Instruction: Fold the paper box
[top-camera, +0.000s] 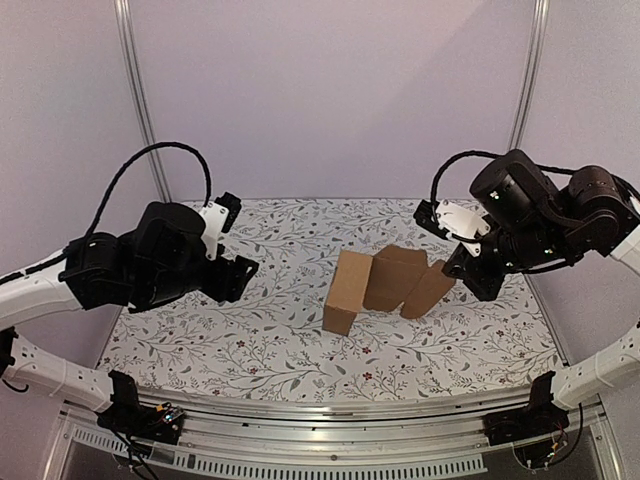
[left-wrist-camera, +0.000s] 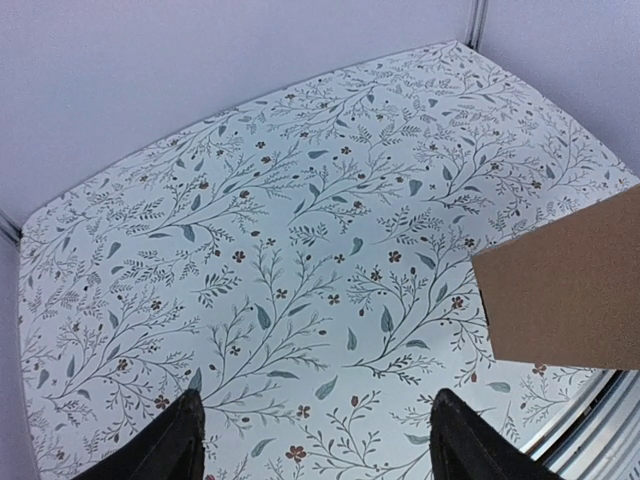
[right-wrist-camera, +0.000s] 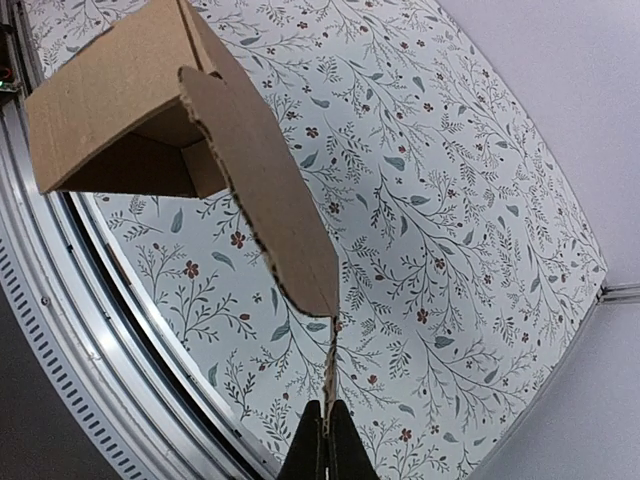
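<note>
The paper box (top-camera: 385, 282) is brown cardboard, partly folded, with upright panels and loose flaps, held in the air right of the table's middle. My right gripper (top-camera: 470, 270) is shut on the thin edge of its right flap; in the right wrist view the fingers (right-wrist-camera: 326, 445) pinch that edge and the box (right-wrist-camera: 150, 110) hangs up and to the left of them. My left gripper (top-camera: 240, 275) is open and empty, left of the box and apart from it. In the left wrist view its fingertips (left-wrist-camera: 185, 430) stand wide apart over the cloth, with a box corner (left-wrist-camera: 570, 290) at the right.
A floral-patterned cloth (top-camera: 270, 330) covers the table. A metal rail (top-camera: 330, 425) runs along the near edge. White walls with metal posts (top-camera: 140, 100) close in the back and sides.
</note>
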